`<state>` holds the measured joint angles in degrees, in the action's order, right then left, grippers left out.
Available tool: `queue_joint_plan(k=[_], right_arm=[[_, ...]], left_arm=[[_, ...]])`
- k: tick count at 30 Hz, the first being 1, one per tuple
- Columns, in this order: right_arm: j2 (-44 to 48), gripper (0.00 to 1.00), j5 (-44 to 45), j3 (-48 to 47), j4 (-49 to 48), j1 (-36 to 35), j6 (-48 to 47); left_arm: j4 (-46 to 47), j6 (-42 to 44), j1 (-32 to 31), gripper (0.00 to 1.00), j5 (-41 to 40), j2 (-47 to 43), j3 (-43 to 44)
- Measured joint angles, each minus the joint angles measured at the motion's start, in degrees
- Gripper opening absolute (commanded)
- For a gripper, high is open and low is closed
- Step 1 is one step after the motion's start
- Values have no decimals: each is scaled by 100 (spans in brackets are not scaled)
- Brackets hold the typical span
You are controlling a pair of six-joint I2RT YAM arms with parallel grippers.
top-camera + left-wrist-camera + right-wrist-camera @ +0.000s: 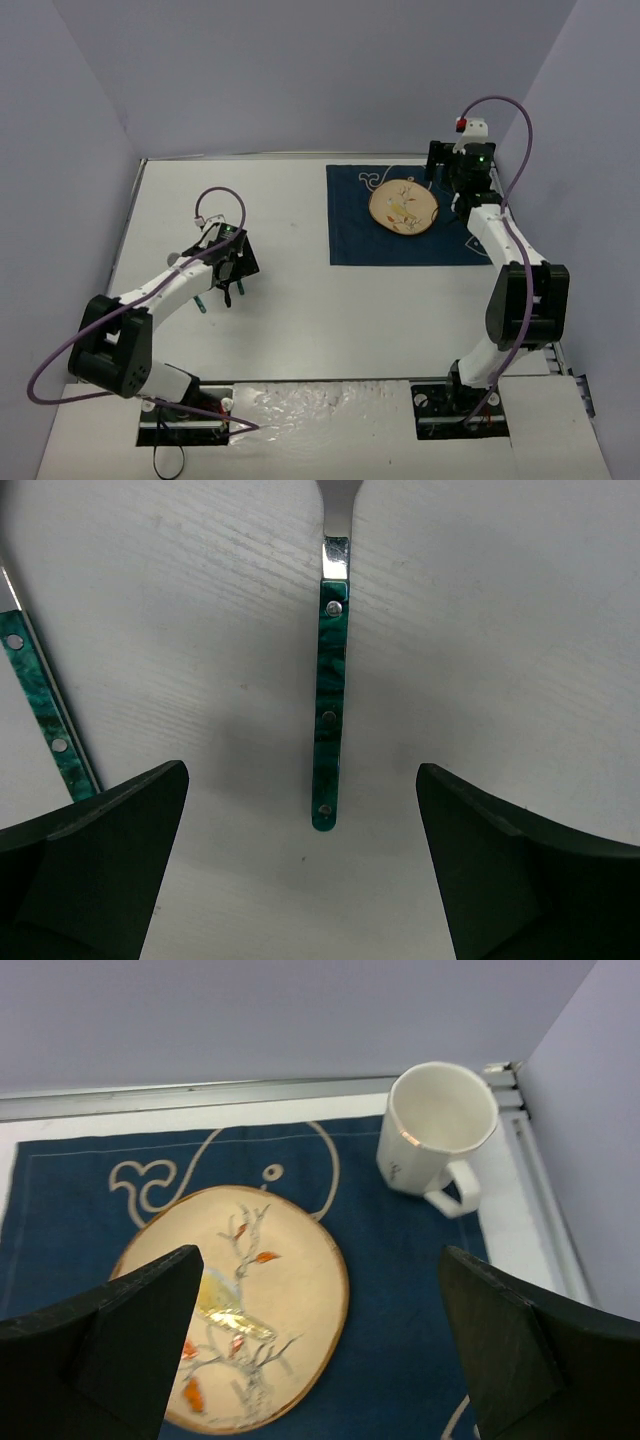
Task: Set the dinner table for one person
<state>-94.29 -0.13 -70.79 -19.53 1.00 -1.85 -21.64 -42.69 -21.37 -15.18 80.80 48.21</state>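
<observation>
Reference landmark: the navy whale-outline placemat (350, 240).

The dinner table (280, 320) lies under the placemat and extends well to its left and toward the arm bases.

A round bird-pattern plate (403, 207) lies flat on the placemat, near its centre. A white mug (437, 1130) stands upright on the placemat's far right corner, handle toward the near side, apart from the plate.

The right gripper (320, 1260) hangs above the placemat's right part, fingers spread wide and holding nothing.

The left gripper (302, 780) is well left of the placemat, low over bare table, jaws apart and empty. A green-handled utensil (332, 710) lies flat between its fingers, untouched; its head is out of frame. A second green-handled utensil (40, 705) lies farther from the placemat, beside the first.
</observation>
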Motion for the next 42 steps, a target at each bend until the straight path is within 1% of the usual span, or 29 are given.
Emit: queue_joint_plan(k=[4,8,10,15,19,22,25,30,33,35,39,42], right_arm=[[442,100,331,282,184,-348,589],[794,100,447,422,341,-607,813],[934,100,441,500,378,-691,859],[1259,100,416,762,460,-746,959],[1561,100,396,972,562,-746,978],[1743,100,351,1020,614,-746,981],[1921,100,267,1047,697,-746,1008],[2217,100,108,1095,863,-749,1066],[2377,100,11,1116,987,-763,1071],[2512,100,-41,1140,1080,-785,1080],[2768,100,-122,1200,1193,-800,1083],[2952,100,-167,1268,1331,-818,1080]], left_arm=[[408,-130,2,84,-129,653,2],[727,-233,17,68,-133,1176,211],[863,-246,37,57,-170,1340,336],[1094,-288,186,36,-202,1432,365],[1238,-321,294,14,-214,1483,365],[1310,-304,320,0,-228,1525,375],[1249,-219,321,0,-198,1612,508],[804,-13,199,0,-83,2045,1238],[444,133,-61,0,-9,2355,2010],[132,209,-327,0,53,2589,2726],[-195,267,-839,0,215,2948,3977],[-495,215,-1153,0,359,3457,5095]])
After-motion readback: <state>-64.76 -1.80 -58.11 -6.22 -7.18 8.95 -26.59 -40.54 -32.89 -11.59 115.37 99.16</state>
